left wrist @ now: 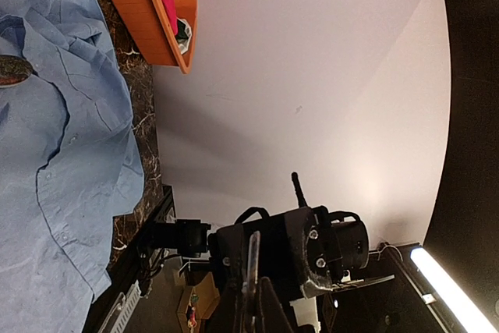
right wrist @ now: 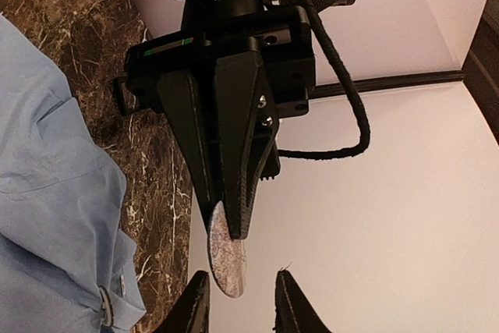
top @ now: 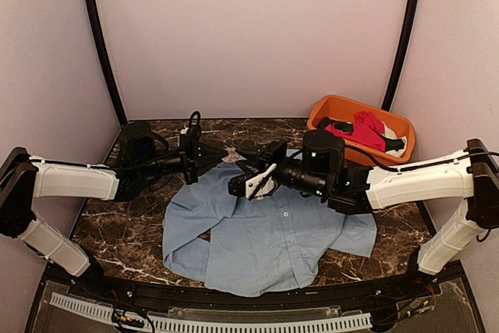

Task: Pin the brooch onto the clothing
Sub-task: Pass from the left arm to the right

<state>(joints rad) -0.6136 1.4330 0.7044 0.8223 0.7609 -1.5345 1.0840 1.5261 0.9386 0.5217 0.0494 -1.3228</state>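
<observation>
Meeting in the air over the far edge of the shirt (top: 257, 247), the left arm (top: 78, 181) and right arm (top: 421, 181) point tip to tip. The left jaws are shut on the brooch (right wrist: 226, 267), a thin grey disc seen edge-on in the right wrist view. Half of it is pinched between the black tips and half sticks out free. The right jaws stand part open, with one of the fingers (right wrist: 288, 309) to each side of the brooch's free edge. A gap shows on at least one side; whether the other finger touches the disc I cannot tell. The shirt lies spread on the marble surface (top: 125, 224) below both arms, front up, with one sleeve folded across its near left corner. A dark oval (left wrist: 12, 69) rests on the shirt at the edge of the left wrist view; what it is I cannot tell. Beyond the shirt's far right corner sits an orange basket (top: 331, 107) with a red garment (top: 366, 134) in it.
</observation>
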